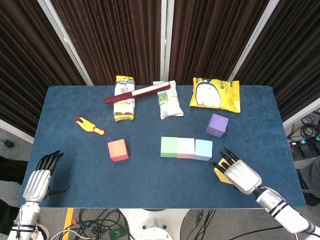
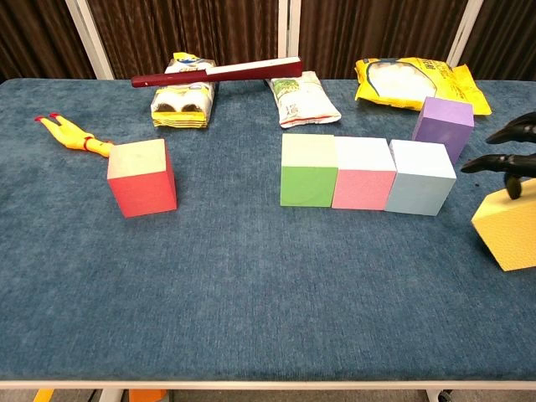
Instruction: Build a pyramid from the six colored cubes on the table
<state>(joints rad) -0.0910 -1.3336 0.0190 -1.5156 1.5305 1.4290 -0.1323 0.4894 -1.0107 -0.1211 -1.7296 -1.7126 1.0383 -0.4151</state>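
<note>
Blue-cloth surface (image 1: pixel 150 175), cubes in progress
Green cube (image 1: pixel 169 146), pink cube (image 1: pixel 185 147), light-blue cube (image 1: pixel 203 149) touching in a row; right hand (image 1: pixel 239 174) grips yellow cube (image 2: pixel 509 232) near right edge; left hand (image 1: pixel 39 179) open, holding nothing.
</note>
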